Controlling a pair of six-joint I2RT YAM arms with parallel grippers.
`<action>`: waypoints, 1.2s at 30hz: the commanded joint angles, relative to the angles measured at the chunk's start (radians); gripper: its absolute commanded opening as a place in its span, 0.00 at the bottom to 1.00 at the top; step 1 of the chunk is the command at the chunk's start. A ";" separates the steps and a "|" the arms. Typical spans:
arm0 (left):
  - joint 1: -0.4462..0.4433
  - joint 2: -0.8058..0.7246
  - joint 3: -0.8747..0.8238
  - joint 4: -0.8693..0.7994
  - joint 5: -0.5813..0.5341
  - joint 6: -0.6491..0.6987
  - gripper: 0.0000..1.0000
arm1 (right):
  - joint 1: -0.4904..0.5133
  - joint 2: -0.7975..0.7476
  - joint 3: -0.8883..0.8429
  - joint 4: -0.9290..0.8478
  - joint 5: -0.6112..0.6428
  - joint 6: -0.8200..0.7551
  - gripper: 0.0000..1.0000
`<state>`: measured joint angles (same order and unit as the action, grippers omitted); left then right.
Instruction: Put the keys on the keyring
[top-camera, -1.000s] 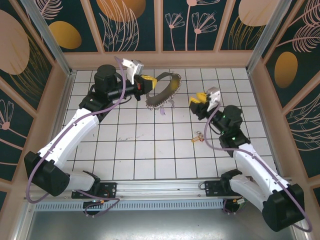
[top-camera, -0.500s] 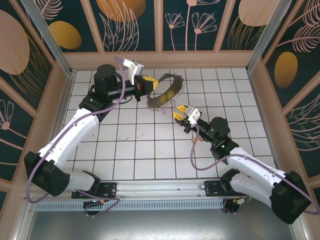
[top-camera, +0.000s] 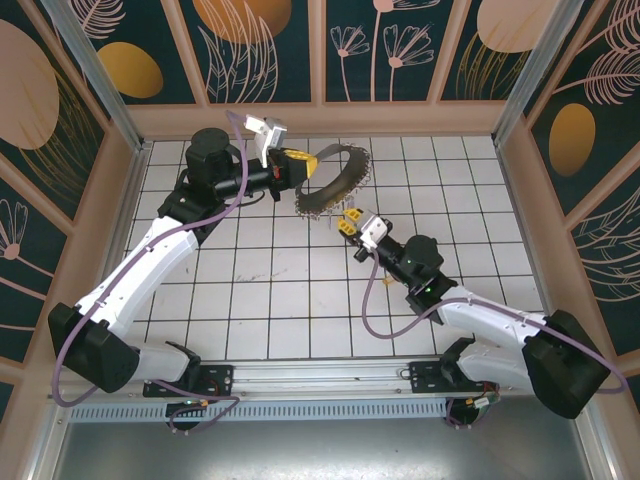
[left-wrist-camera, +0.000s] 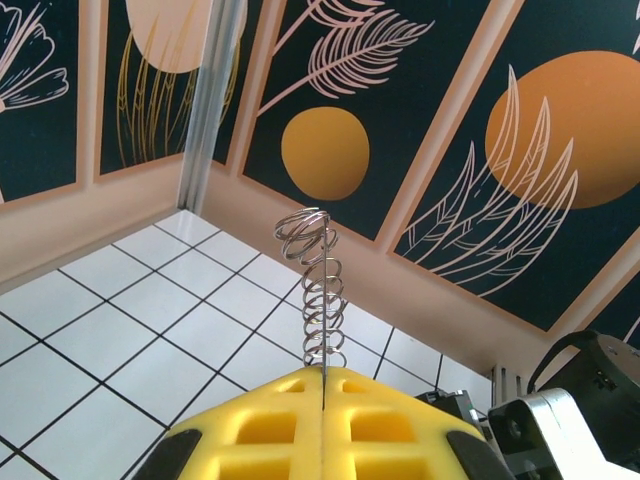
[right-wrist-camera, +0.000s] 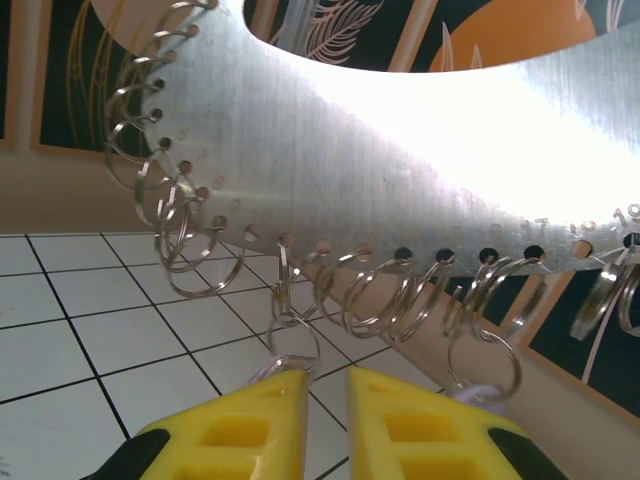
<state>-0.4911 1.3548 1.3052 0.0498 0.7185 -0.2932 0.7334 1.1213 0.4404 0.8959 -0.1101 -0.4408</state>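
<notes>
left gripper (left-wrist-camera: 323, 385): clamped tight on the thin rim of the keyring (top-camera: 342, 187); yellow fingers (left-wrist-camera: 270, 430) pressed flat on either side of the metal edge
keyring place: held up off the tiled floor (top-camera: 280, 290), tilted, over the far middle of the floor, just right of the left gripper
keyring edge: row of punched holes with small split rings (left-wrist-camera: 321, 300) hanging from them; seen edge-on in the left wrist view, they stack like a coil
right gripper (right-wrist-camera: 325, 395): yellow fingertips (right-wrist-camera: 280, 400) a narrow gap apart, nothing seen between them; cannot tell if they touch any ring
right gripper place: just under the keyring's near lower edge, pointing up at it; one small ring hangs just above one fingertip
right arm (top-camera: 480, 320): reaches well above the floor from the near right corner toward the keyring
surround: dark floral wall panels (top-camera: 260, 50) behind the floor
</notes>
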 joint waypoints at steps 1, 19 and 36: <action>-0.003 -0.027 -0.001 0.060 0.023 -0.016 0.00 | 0.009 0.010 0.027 0.111 0.034 -0.009 0.16; -0.004 -0.031 -0.005 0.067 0.020 -0.026 0.00 | 0.023 0.018 0.037 0.062 0.008 0.013 0.11; -0.006 -0.040 -0.012 0.058 0.013 -0.029 0.00 | 0.017 0.047 0.025 0.159 0.108 0.020 0.19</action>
<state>-0.4911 1.3453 1.2976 0.0563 0.7250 -0.3122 0.7498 1.1896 0.4557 0.9977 -0.0399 -0.4362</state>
